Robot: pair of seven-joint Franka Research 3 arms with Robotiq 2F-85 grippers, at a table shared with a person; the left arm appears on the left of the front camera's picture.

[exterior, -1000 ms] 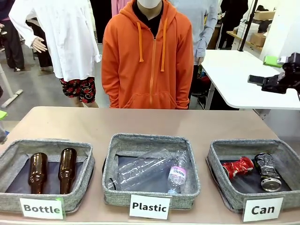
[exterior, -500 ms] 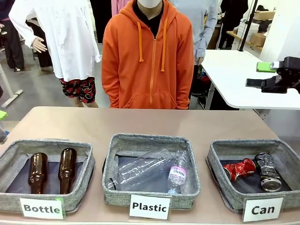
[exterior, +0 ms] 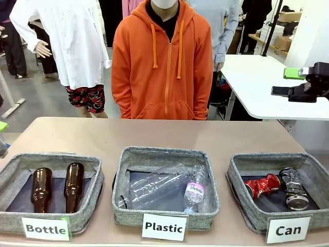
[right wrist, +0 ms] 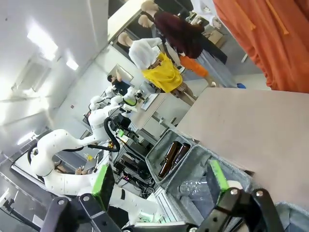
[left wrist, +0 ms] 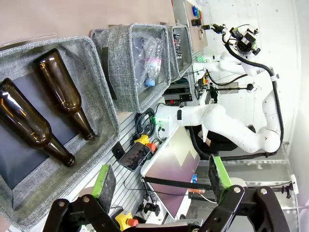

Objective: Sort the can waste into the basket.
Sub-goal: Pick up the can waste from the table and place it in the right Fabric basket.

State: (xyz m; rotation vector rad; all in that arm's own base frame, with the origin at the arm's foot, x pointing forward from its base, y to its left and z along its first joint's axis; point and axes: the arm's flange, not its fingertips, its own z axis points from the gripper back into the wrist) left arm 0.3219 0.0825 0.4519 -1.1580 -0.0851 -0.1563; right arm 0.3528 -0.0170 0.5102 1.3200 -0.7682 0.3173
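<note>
Red can (exterior: 261,184) and silver can (exterior: 293,188) side by side in Can basket (exterior: 241,165), near right. Left gripper (left wrist: 161,181) and right gripper (right wrist: 161,181) spread wide, empty.

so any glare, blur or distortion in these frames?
Front view: sharp, even light, small highlights on the silver-grey can and clear plastic bottles. Left wrist view: wide-angle bend, rolled sideways, brown glass bottles crisp. Right wrist view: ceiling lights blown out, room tilted.

arms (left wrist: 227,125): glossy white, black cable | jaws: black, green pads (left wrist: 219,171) | person (exterior: 162,59): orange zip hoodie
</note>
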